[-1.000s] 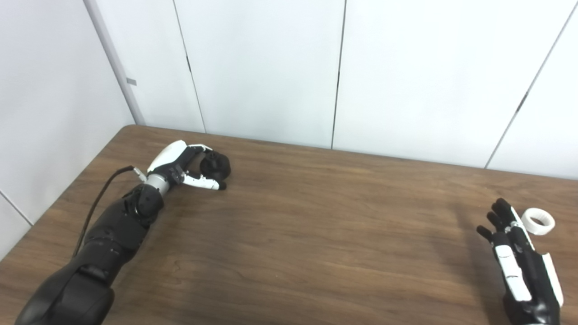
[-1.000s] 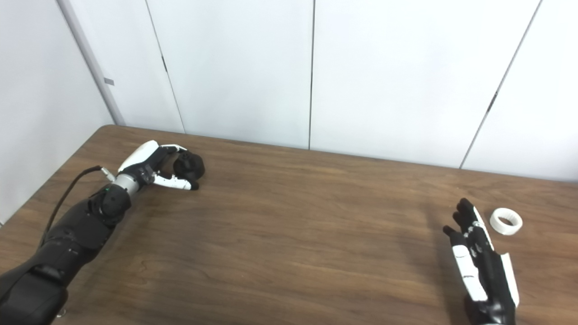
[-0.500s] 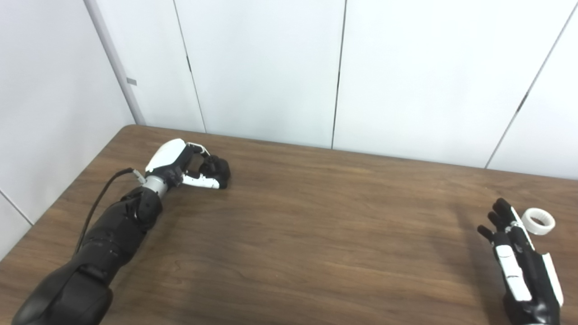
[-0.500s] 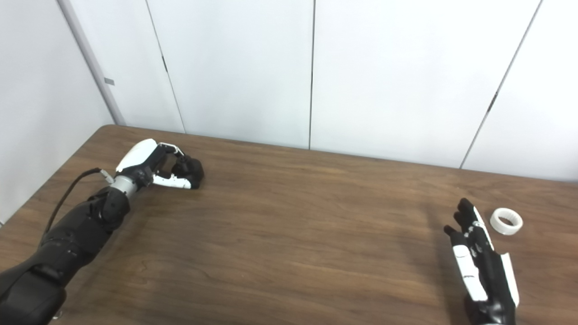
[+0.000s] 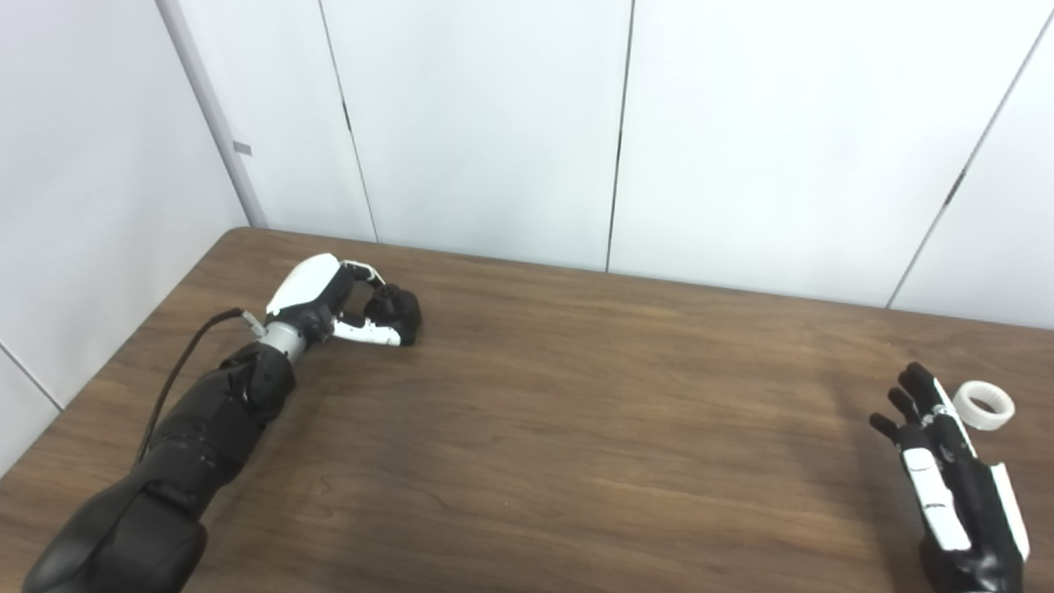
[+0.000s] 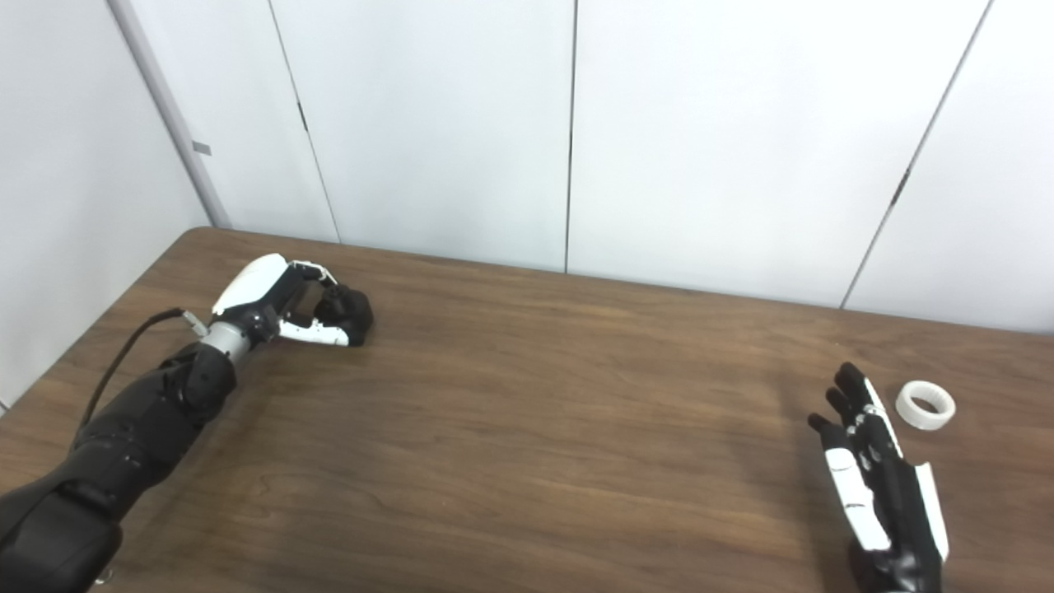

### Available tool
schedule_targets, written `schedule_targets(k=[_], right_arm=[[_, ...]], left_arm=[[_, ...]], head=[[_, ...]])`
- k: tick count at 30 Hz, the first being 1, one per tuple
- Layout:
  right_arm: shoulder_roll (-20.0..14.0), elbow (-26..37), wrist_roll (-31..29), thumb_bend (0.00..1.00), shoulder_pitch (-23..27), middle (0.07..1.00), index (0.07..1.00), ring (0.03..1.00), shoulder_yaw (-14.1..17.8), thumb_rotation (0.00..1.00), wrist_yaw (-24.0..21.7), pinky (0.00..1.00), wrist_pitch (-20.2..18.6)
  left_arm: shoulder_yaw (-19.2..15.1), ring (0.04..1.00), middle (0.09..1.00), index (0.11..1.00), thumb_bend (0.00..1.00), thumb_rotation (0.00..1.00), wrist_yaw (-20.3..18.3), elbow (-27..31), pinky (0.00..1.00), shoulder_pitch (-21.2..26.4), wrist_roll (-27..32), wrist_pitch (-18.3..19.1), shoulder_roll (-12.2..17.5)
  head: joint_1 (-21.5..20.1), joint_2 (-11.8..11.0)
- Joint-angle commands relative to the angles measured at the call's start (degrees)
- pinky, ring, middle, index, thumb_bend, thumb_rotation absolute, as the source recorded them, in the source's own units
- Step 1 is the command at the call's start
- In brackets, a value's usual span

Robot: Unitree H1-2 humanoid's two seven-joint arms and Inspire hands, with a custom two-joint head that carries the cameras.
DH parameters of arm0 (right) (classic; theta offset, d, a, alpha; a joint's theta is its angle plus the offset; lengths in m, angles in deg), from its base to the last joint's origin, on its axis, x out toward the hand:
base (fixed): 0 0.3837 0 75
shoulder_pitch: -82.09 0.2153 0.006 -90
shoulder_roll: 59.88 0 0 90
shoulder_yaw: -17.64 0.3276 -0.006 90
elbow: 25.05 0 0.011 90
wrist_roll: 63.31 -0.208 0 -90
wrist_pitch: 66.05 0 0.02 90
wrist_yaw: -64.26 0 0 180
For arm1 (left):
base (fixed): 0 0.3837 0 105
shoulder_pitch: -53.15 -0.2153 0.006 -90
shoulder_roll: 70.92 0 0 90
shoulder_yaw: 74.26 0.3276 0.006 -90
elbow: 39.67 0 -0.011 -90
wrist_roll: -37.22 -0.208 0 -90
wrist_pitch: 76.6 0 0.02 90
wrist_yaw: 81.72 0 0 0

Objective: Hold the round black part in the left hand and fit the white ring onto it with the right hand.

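Observation:
The round black part (image 5: 403, 310) rests on the wooden table (image 5: 576, 428) at the far left. My left hand (image 5: 333, 298) is curled around it, fingers over its top and thumb along its near side, so much of it is covered. At the right edge the white ring (image 5: 985, 404) lies flat on the table. My right hand (image 5: 947, 482) is just to the near left of the ring, with its fingers straight and spread. It holds nothing and stays a small gap short of the ring (image 6: 925, 404).
White wall panels (image 5: 494, 123) stand right behind the table's far edge and along its left side. A black cable (image 5: 185, 362) runs from my left wrist down the forearm. The table's left corner is rounded.
My left hand's fingers have curled tighter over the black part, which now sits deeper in the grasp. The right hand and the ring have stayed put; the picture has shifted slightly.

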Motion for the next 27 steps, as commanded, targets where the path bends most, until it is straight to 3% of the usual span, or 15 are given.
schedule_targets(k=[1,8,13,21,27], right_arm=[[-0.4,-2.5,-0.9,0.31,-2.1,0.955,0.934,0.947,0.3,0.72,-0.4,0.86,1.3],[-0.5,1.7,-0.6,0.34,-2.7,0.956,0.934,0.956,0.6,0.73,0.5,0.88,-1.1],[-0.8,6.0,-1.2,0.29,-2.6,0.951,0.937,0.941,0.7,0.69,0.3,0.86,-2.3],[-0.6,12.8,-1.8,0.29,-2.6,0.962,0.942,0.951,0.7,0.68,0.5,0.83,-5.0],[-0.5,16.9,-0.5,0.35,-2.1,0.943,0.917,0.929,0.6,0.68,1.2,0.81,-6.2]], left_arm=[[-0.2,0.907,0.756,0.483,0.52,0.05,0.2,2.5,0.94,0.9,-0.1,-1.4,0.9],[-0.4,0.959,0.800,0.482,0.52,0.05,-3.7,16.4,1.00,-3.9,-0.8,1.6,-0.1],[-0.7,0.971,0.784,0.481,0.52,0.05,-6.5,26.1,1.00,-7.5,-1.5,3.0,-1.4],[1.3,0.996,0.833,0.481,0.52,0.05,-8.5,34.7,1.00,-10.9,-5.6,0.4,-3.1],[2.5,1.000,0.867,0.481,0.52,0.05,-11.1,39.0,1.00,-12.6,-8.3,1.6,-4.4]], head=[[0.1,0.2],[0.6,0.7],[0.2,0.9],[-1.7,0.9],[-4.1,1.0]])
